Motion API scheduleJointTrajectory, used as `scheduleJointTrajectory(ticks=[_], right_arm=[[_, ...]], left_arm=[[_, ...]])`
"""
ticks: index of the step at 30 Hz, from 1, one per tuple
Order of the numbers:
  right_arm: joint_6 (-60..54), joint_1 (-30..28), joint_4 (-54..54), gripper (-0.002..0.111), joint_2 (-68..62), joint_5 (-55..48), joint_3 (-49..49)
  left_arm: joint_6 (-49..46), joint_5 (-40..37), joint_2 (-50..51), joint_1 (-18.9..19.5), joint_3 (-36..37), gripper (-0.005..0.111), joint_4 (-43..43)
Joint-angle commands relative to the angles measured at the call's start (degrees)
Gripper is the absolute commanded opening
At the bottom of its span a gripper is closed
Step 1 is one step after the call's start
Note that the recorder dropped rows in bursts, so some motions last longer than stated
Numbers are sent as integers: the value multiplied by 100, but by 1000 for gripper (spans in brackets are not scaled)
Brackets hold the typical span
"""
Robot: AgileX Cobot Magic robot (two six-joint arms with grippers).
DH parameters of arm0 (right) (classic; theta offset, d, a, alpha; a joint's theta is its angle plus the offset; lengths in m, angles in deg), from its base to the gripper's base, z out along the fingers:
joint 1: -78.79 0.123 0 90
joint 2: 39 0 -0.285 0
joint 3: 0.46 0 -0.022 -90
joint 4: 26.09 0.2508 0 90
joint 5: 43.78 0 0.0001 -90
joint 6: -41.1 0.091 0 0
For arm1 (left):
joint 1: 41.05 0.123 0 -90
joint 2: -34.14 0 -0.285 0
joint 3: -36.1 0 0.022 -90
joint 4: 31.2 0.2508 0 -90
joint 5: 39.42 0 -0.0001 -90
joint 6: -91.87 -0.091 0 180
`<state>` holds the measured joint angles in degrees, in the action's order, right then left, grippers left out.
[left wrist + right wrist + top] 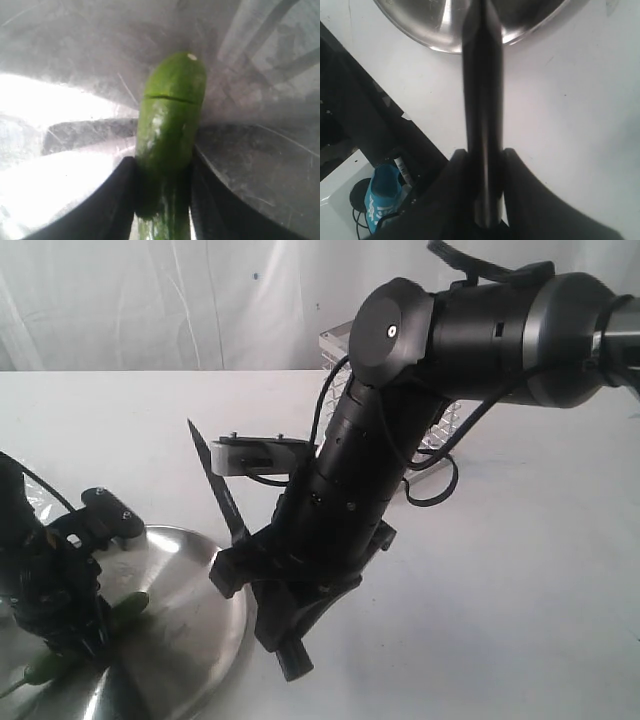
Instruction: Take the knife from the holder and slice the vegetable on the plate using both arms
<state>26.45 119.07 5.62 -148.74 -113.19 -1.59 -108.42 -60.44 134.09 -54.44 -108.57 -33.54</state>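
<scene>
The vegetable (170, 125) lies on the left part of the plate (190, 590). The left tool (162, 205) pinches it on both sides, and its rounded free end points toward the plate's middle, with a thin cut already across it. The knife (215, 480) is to its right, by the plate's right rim, blade tilted up. The right tool (482, 185) is clamped on the knife's handle over the worktop (500, 590). The blade likely has to come down leftward, across the vegetable's length.
</scene>
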Motion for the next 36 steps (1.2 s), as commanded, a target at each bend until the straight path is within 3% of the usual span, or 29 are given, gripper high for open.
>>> scheduleJointTrajectory(ticks=[1, 8, 15, 22, 31, 36], right_arm=[[-13, -29, 0, 3, 58, -55, -17], [228, -29, -188, 3, -145, -55, -17], [360, 262, -94, 3, -462, -55, -17], [437, 778, 359, 3, -928, -55, 29], [461, 884, 483, 3, -1552, -55, 1047], [578, 884, 257, 2, -1864, -55, 1241]], left_arm=[[344, -304, -67, -35, -77, 57, -82], [584, -1149, -769, -35, -380, 64, 84], [1436, -1267, -1560, -35, -608, 64, 999], [1911, -1246, -1619, -35, -824, 64, 1242], [2186, -1311, -1619, -70, -1031, 63, 1231], [2199, -1321, -1583, -291, -1031, 63, 1230]])
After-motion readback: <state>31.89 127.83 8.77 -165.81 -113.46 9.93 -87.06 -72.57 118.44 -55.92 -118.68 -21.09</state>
